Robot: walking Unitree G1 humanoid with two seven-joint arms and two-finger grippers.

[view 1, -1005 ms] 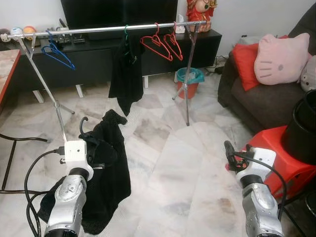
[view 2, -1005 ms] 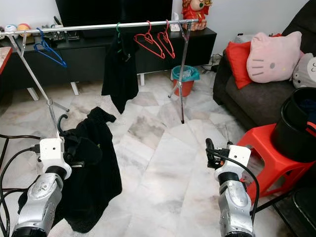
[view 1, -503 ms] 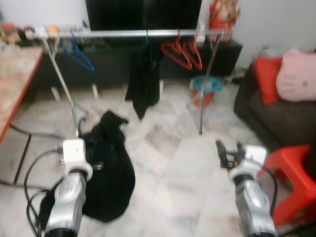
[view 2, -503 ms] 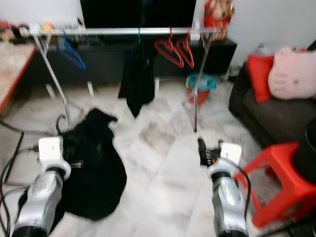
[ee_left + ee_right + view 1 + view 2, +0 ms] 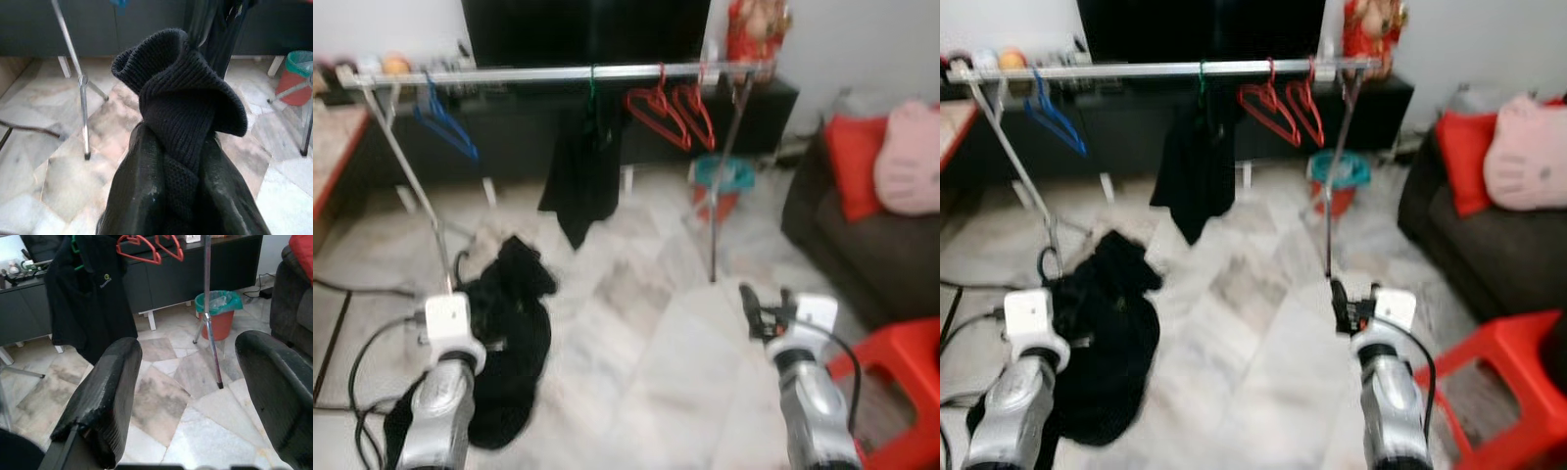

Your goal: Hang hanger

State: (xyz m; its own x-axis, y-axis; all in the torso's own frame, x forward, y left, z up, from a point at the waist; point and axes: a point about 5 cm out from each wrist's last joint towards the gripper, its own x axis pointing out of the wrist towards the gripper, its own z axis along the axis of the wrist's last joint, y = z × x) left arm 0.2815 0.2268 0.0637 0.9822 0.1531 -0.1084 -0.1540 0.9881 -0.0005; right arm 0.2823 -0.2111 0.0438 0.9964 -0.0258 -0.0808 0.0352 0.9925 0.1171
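Note:
A silver clothes rail (image 5: 558, 73) stands ahead, carrying a blue hanger (image 5: 445, 122), a hung black shirt (image 5: 582, 166) and two red hangers (image 5: 671, 113). My left gripper (image 5: 183, 196) is low on the left, shut on a black knit garment (image 5: 514, 323). The garment drapes down in front of that arm, and a dark hanger hook (image 5: 1043, 262) sticks up from its top. My right gripper (image 5: 190, 382) is held low on the right, short of the rail. It is open, with nothing between its fingers.
A teal-lined red bin (image 5: 720, 181) sits by the rail's right leg. A dark sofa (image 5: 862, 235) with red and pink cushions and a red stool (image 5: 901, 382) are on the right. A black TV cabinet (image 5: 509, 127) lies behind the rail, and a table's dark metal legs stand on the floor at left.
The whole picture has shifted and blurred, so the camera is moving. The left gripper still holds the black garment and the right gripper stays open.

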